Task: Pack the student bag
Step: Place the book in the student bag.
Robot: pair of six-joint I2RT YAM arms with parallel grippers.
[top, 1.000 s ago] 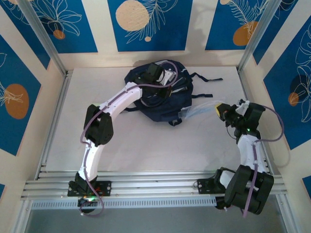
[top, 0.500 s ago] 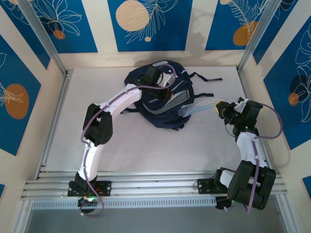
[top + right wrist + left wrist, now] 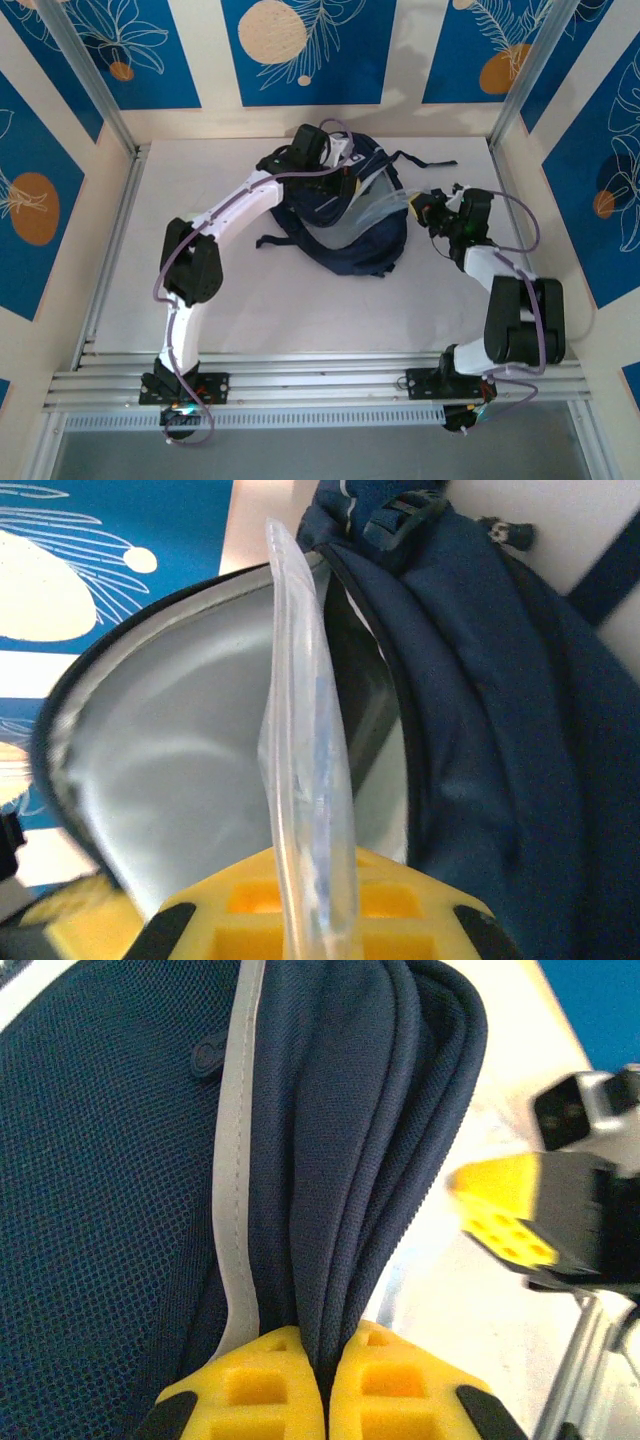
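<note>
1 item pending — left gripper (image 3: 325,1370) pinches the student bag (image 3: 355,250) open, right gripper (image 3: 305,905) holds a clear sleeve (image 3: 300,710) at its mouth.

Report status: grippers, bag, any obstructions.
Left gripper shut, pinching rim of dark navy fabric backpack. Right gripper shut on clear flat plastic pouch, tip at open mouth. Nothing blocking.

Across the middle, white bench (image 3: 300,310). Along its six-o'clock edge, aluminium rails (image 3: 320,385). At eleven and one o'clock, slanted metal posts (image 3: 85,75). At twelve, nine and three o'clock, blue leaf-patterned wall panels (image 3: 300,50) with cream and orange discs. In the right wrist view, clear plastic sleeve (image 3: 300,730), edge-on, from six o'clock up toward twelve.
</note>
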